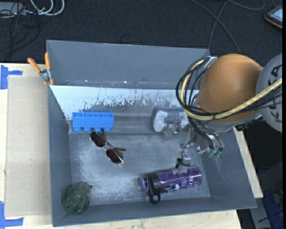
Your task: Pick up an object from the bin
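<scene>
Bin floor [143,154] lies open between sunglasses [107,148] and pincer [182,162] by purple bottle [175,181]

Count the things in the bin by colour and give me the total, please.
Blue: 1, the ridged block
Dark: 1, the sunglasses
Purple: 1, the bottle
Green: 1, the glass cup
Whitish: 1, the object by the back wall
Total: 5

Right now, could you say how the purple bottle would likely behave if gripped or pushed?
The purple bottle lies on its side and looks round, so a push would probably roll it. Its smooth-looking wall may slip when pinched. The black loop at its cap looks floppy, probably a poor hold.
</scene>
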Robot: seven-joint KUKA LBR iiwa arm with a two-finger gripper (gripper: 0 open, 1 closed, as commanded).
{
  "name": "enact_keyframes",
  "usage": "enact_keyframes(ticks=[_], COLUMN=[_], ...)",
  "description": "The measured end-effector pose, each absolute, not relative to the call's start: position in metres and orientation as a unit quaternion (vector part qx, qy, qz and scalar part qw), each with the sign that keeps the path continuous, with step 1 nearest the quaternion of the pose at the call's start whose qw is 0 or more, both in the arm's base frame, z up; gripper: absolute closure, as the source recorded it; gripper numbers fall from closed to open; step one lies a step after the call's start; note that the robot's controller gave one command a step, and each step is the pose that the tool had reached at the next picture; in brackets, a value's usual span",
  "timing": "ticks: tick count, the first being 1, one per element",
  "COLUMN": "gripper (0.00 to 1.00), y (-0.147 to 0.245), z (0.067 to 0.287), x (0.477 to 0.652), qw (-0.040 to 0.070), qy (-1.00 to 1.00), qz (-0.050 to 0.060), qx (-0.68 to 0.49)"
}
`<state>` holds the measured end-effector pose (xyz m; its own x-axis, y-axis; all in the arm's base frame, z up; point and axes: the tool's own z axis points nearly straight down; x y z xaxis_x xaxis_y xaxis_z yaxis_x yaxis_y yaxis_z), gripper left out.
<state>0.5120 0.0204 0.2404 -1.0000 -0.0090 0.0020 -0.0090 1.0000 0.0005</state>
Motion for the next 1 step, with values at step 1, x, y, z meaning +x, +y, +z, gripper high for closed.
enact_keyframes(ticks=[1], gripper=[0.0], y=[0.0059], z=[0.1735], x=[0.4991], qw=[0.0], qy=[-0.999], qz=[0.0], qx=[0.054])
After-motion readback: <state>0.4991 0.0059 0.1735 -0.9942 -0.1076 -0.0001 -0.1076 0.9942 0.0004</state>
